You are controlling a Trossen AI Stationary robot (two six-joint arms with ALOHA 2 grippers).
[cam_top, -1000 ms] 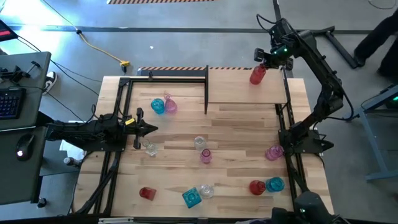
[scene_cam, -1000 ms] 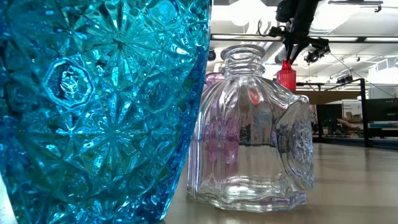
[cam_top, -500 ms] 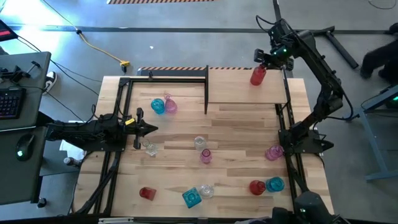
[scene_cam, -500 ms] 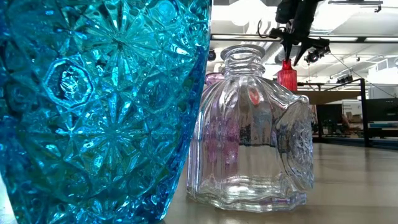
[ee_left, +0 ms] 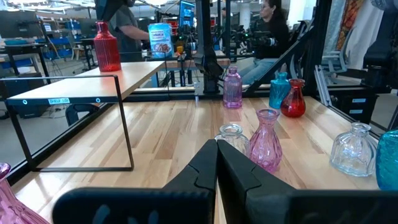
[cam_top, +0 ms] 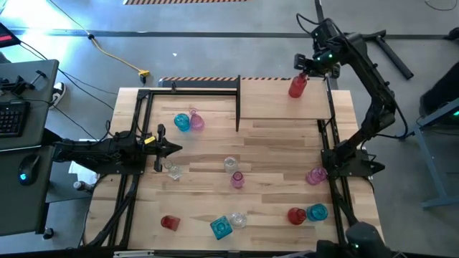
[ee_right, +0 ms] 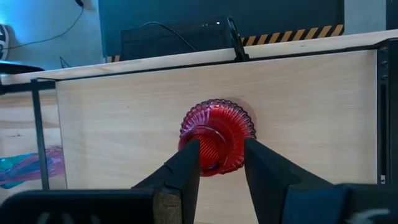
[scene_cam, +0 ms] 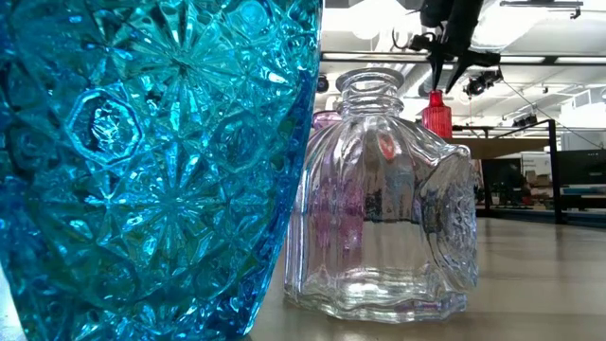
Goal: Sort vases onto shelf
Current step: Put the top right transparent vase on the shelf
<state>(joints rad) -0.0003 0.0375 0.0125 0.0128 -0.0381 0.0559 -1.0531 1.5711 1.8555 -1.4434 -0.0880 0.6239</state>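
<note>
Upright on the shelf (cam_top: 283, 100) at one o'clock: red vase (cam_top: 297, 87), directly beneath right gripper (cam_top: 310, 67), fingers parted, straddling its neck, apparently released; left gripper (cam_top: 171, 149) clenched, far.

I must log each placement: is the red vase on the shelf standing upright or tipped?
Upright. The red vase stands neck up on the shelf in the low view, with the right tool open above it.

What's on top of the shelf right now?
One red vase stands upright on the shelf, near its middle. The right gripper is open just above it, fingers either side of its rim. The rest of the shelf top shows bare wood; nothing is visible underneath.
</note>
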